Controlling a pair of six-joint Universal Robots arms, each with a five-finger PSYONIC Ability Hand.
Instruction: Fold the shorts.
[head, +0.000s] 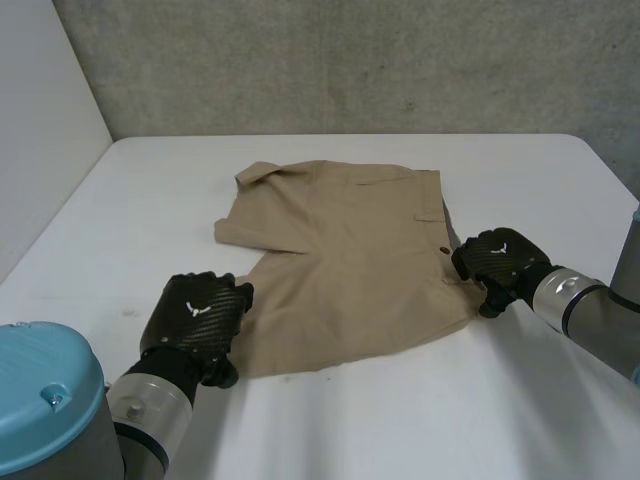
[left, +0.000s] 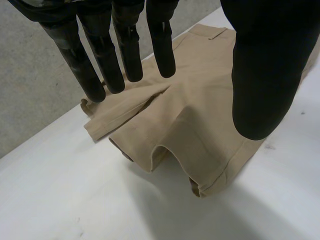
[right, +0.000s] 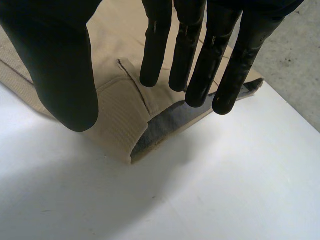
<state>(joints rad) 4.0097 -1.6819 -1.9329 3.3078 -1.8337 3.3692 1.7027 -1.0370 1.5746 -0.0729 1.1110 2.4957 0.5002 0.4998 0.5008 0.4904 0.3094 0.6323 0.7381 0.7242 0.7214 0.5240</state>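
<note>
Tan shorts (head: 345, 265) lie flat in the middle of the white table (head: 160, 200), waistband toward the right, legs toward the left. My left hand (head: 197, 318) hovers over the near leg's hem (left: 200, 150), fingers straight and spread, holding nothing. At the waistband's near end sits my right hand (head: 497, 262). In its wrist view the fingers (right: 197, 55) hang straight above the waistband corner (right: 145, 135), whose grey lining is turned up, and nothing is pinched.
A grey concrete wall (head: 350, 60) runs behind the table and a white panel (head: 40, 120) stands at the left. Bare tabletop lies in front of the shorts and along the right side.
</note>
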